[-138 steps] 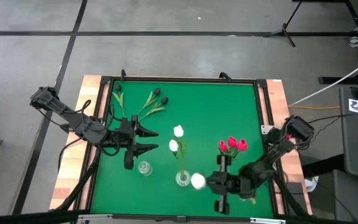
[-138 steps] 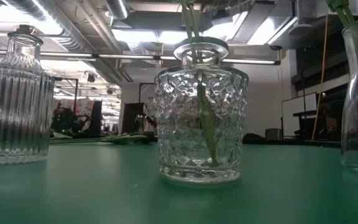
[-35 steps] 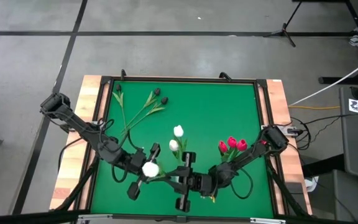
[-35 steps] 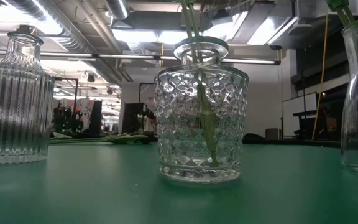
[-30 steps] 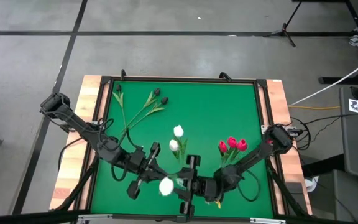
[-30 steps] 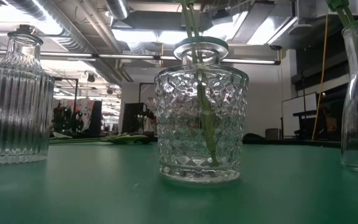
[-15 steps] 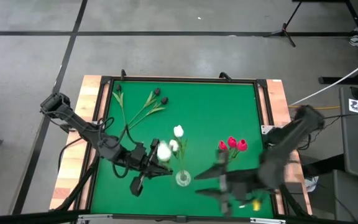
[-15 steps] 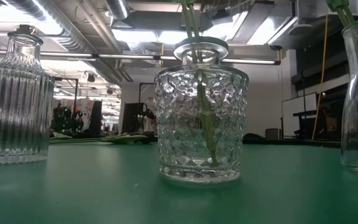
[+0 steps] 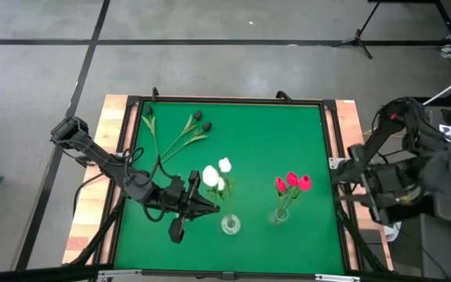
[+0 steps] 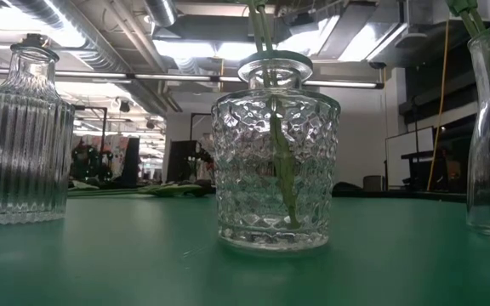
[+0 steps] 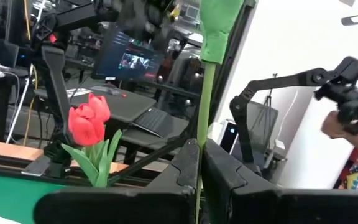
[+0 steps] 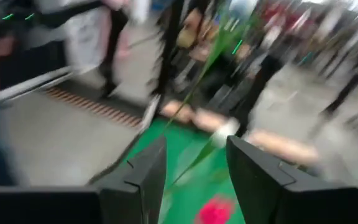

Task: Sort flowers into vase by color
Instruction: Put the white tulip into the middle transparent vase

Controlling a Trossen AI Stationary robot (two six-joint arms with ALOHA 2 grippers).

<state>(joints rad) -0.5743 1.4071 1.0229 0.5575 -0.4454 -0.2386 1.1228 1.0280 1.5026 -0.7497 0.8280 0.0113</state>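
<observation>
A green mat (image 9: 249, 149) covers the table, and the middle vase (image 9: 230, 225) near its front edge is the landmark. The left gripper (image 9: 202, 205), just left of that vase, pinches the stem of a white tulip (image 9: 210, 175) whose head sits behind the vase beside two more whites; reds (image 9: 292, 182) stand right of it, black tulips (image 9: 200, 120) lie far behind-left. The right gripper (image 12: 194, 165), well off to the right, has fingers apart and empty; next, I judge, the stem must be lowered into the vase's mouth.
</observation>
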